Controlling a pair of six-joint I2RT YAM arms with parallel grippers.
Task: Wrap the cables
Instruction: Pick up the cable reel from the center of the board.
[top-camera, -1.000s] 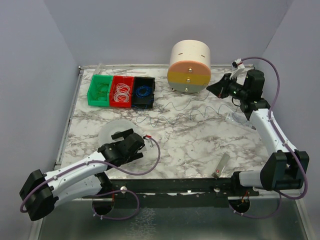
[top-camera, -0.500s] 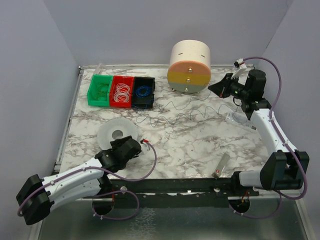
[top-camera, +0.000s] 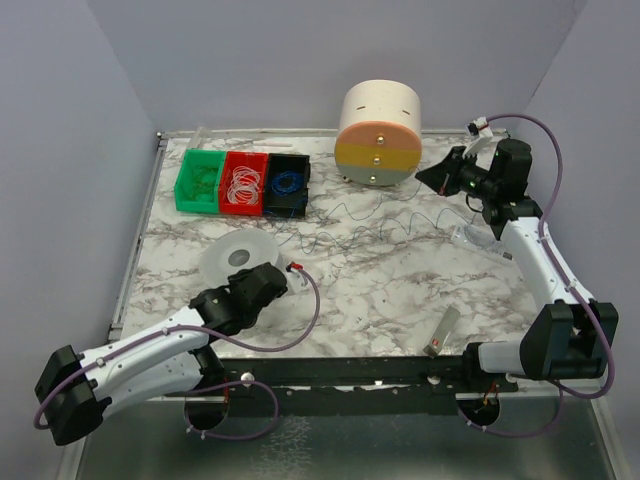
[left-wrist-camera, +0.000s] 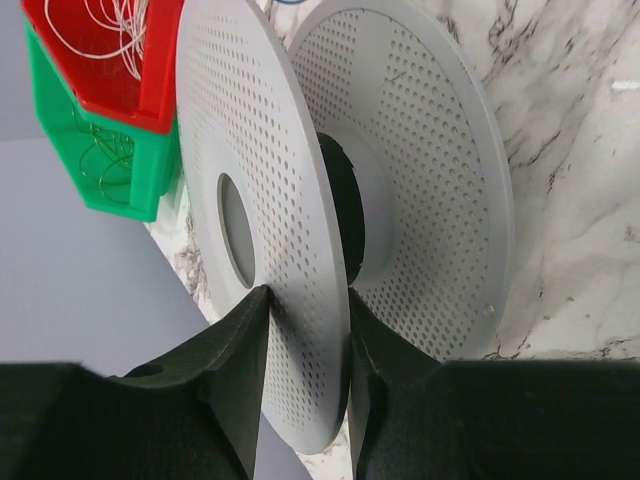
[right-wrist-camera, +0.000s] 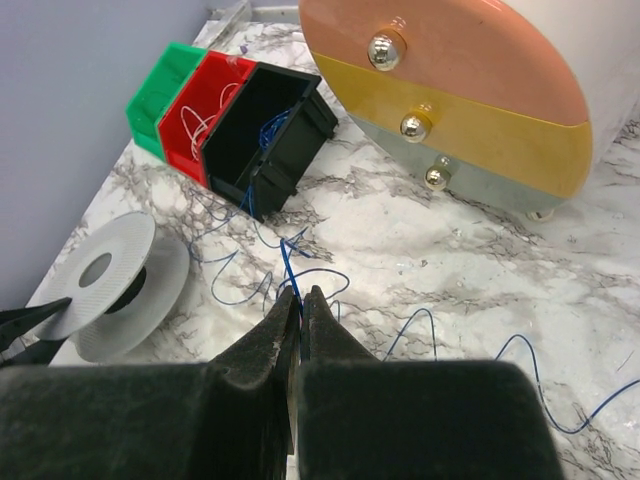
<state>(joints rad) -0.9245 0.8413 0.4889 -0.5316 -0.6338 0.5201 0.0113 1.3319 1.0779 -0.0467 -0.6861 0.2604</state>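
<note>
The cables are one thin dark-blue wire (top-camera: 380, 228) squiggling across the marble from the black bin towards the right. My right gripper (top-camera: 422, 178) hangs beside the round drum, shut on the wire's end (right-wrist-camera: 286, 260), which rises into its fingertips (right-wrist-camera: 300, 295). A grey perforated spool (top-camera: 238, 256) sits at the left, lying flat. My left gripper (top-camera: 264, 280) is closing on its near flange (left-wrist-camera: 270, 200), one finger on each side of the disc (left-wrist-camera: 308, 300). The spool's dark core (left-wrist-camera: 345, 200) carries no wire that I can see.
Green (top-camera: 199, 180), red (top-camera: 243, 182) and black (top-camera: 285, 184) bins stand in a row at the back left, with wire coils inside. A round drum (top-camera: 378, 132) with a pink, yellow and grey face stands at the back. A small grey bar (top-camera: 444, 330) lies at the front right.
The left jaws went from wide open to closing on the spool's flange, after the arm drew back and came forward again. The spool still lies flat. The right arm has not moved.
</note>
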